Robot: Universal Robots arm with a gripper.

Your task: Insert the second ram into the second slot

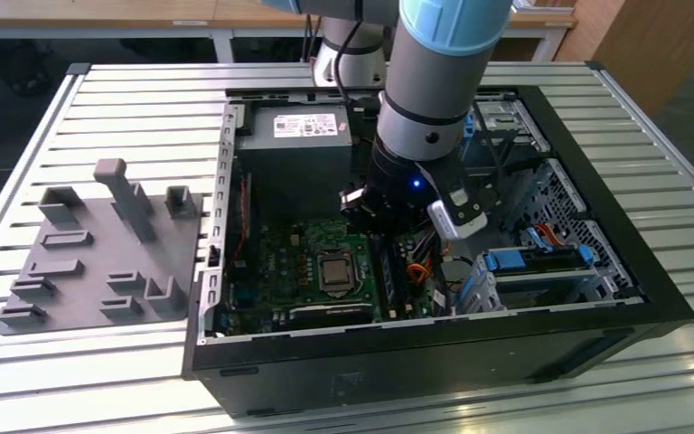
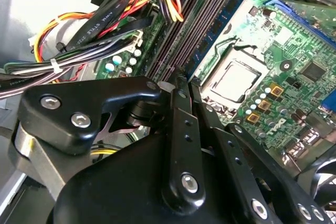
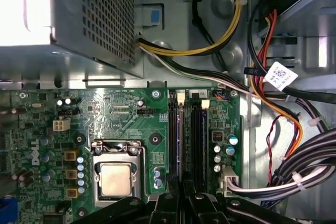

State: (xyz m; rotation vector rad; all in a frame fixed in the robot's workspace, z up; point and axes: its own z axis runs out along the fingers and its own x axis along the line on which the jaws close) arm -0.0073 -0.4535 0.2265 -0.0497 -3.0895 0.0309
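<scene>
Holding nothing just above the second ram (image 3: 176, 140) near one end, the gripper (image 3: 182, 196) has its jaws almost closed. In the exterior view the stick stands edge-on among the memory slots (image 3: 198, 140), at three o'clock from the processor socket (image 1: 335, 268) inside the case (image 1: 654, 294). Uneven pressure could seat it crooked, and the loose cables (image 1: 417, 269) crowding close might snag.

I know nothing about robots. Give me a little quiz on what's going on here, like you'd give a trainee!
1. Fill in: the grey tray lies on the exterior view's ___ of the computer case.
2. True or false: the case is open, showing the motherboard.
3. The gripper is nearest: A the memory slots; B the grey tray; C the table outside the case.
Key: 1 left; 2 true; 3 A.
</scene>
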